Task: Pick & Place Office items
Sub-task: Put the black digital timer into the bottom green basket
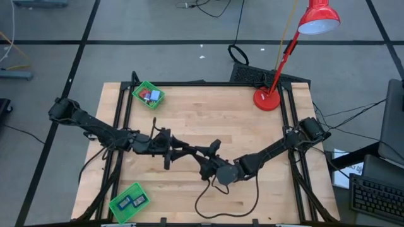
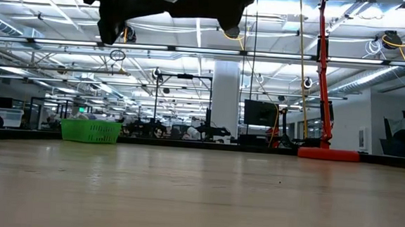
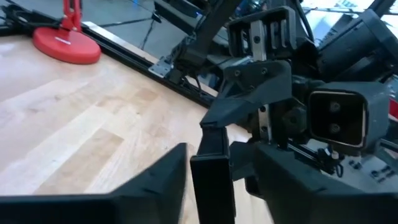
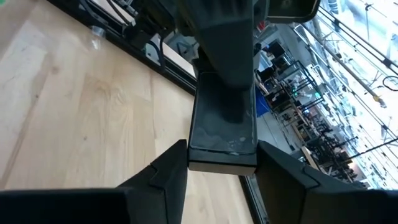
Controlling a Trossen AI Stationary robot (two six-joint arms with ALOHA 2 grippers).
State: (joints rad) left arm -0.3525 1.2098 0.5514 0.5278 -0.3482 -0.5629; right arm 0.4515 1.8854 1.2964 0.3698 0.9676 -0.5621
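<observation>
Both arms meet over the middle of the table, lifted well above the wood. A thin black rectangle sits between them. My left gripper reaches in from the table's left, my right gripper from the right, and only the right one is shut on the rectangle. In the high view the grippers hide it. Other small items, red and light blue, lie in the far green tray, and several more in the near green tray. My left gripper is closing its two fingers on the black rectangle across the flat faces, at the end nearest it. It comes level from the table's left. The rectangle is lifted clear of the table. My right gripper pinches the rectangle's other end between its two fingers, which lie on the narrow side edges. It comes from the table's right. The rectangle reaches away from it toward the left gripper and hangs clear of the table.
A red desk lamp stands on its base at the far right. The trays sit at the left edge, one far and one near. A dark cable loops over the near middle. Bare wood spreads between the lamp and the far tray.
</observation>
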